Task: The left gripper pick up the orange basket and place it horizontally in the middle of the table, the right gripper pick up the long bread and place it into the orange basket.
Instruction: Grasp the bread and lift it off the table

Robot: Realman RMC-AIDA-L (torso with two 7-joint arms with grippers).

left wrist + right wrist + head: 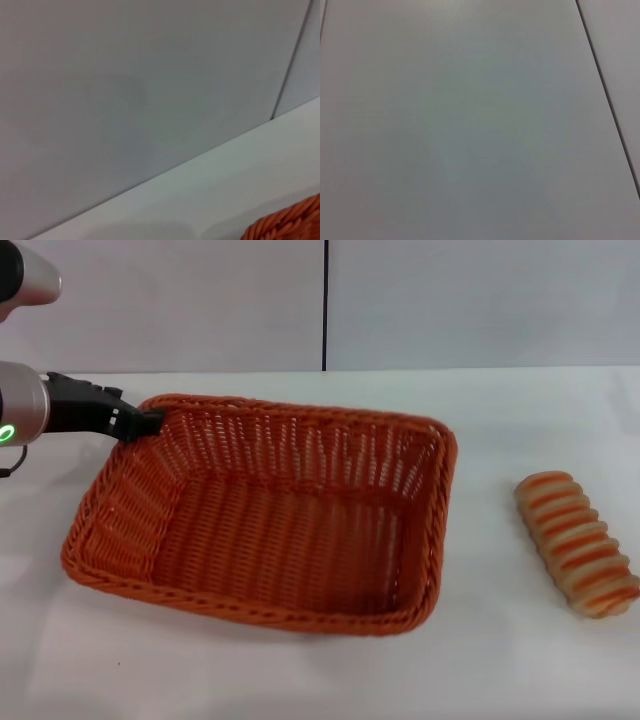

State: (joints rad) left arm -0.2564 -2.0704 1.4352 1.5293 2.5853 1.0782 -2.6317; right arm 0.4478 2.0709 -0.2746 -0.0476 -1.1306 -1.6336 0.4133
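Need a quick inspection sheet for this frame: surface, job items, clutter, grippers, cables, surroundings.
Surface: white table, bare apart from the job items.
Job items: orange basket mid-table, upright, nothing inside; long bread on the table to its right, apart from it.
Clutter: nothing seen.
Grippers: left gripper at the basket's far-left rim corner, finger state unclear; right gripper not in view.
Cables: thin dark cable below the left arm.
Surroundings: grey wall panels with a dark vertical seam behind the table.
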